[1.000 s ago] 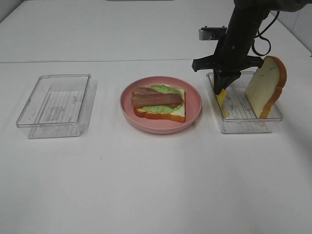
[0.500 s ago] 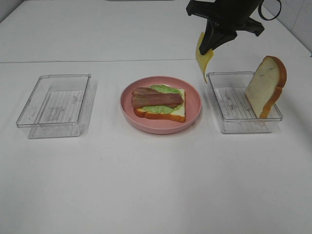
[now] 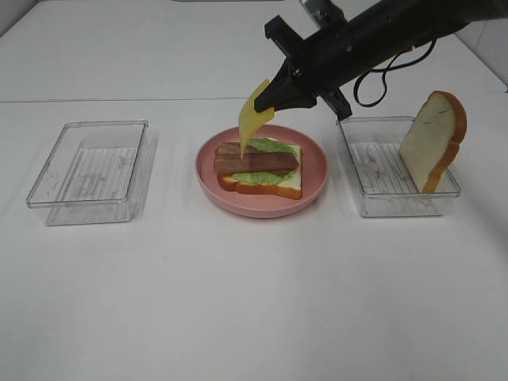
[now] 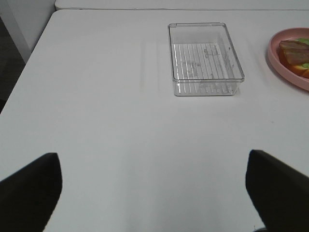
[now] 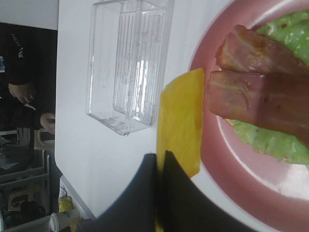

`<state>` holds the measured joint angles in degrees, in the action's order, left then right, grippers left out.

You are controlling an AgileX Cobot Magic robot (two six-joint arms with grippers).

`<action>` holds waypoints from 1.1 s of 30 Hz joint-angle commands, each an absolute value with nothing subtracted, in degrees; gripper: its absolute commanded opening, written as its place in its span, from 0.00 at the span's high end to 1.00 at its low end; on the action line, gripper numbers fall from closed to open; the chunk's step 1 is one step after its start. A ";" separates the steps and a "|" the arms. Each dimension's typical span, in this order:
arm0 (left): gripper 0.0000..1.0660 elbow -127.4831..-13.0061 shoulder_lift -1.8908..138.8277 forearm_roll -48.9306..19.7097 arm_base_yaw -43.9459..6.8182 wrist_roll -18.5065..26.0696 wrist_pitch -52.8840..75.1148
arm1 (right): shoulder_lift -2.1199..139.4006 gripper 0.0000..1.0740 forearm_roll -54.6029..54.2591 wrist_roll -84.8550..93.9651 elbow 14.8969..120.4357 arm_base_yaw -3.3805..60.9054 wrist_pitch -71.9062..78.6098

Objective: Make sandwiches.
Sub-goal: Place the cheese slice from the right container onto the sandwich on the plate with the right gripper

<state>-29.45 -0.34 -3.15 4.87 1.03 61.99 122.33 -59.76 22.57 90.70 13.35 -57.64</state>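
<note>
1. Cheese catches the eye first: a thin yellow cheese slice (image 3: 252,119) hangs slantwise from the right claw (image 3: 274,99), whose black fingers are pinched together on its upper edge.
2. The right arm reaches in from the counter's far right corner, across the middle.
3. The cheese dangles over the left side of a round pink plate (image 3: 317,171). Its lower corner is down by the left end of the bacon, and I cannot tell whether they touch.
4. The plate sits on the white counter (image 3: 238,302), about midway between its left and right edges.
5. Flat on the plate lies a white bread slice with orange-brown crust (image 3: 290,184). A green lettuce leaf (image 3: 270,146) lies on it, and two brown bacon strips (image 3: 254,163) lie side by side across the leaf.
6. Toward the counter's right edge, near the plate, stands a clear plastic tray (image 3: 381,171). A second white bread slice (image 3: 432,139) stands on edge inside it, leaning against its right-hand wall.
7. Toward the left edge, well apart from the plate, sits another clear plastic tray (image 3: 95,171).
8. The left claw (image 4: 152,162) shows only in its own wrist view. It hovers over bare counter with its dark fingers spread wide apart, and the left-hand tray lies ahead of it.
</note>
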 commanded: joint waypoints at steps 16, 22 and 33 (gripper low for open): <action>0.08 -29.45 -1.43 -3.61 4.93 0.97 61.65 | 129.66 1.00 -60.33 23.38 91.67 17.02 -48.82; 0.08 -29.45 -1.43 -3.61 4.93 0.97 61.65 | 129.20 1.00 -50.19 19.42 91.67 17.02 -48.01; 0.08 -29.45 -1.43 -3.61 4.93 0.97 61.65 | 128.97 1.00 -46.70 17.48 91.67 17.02 -46.18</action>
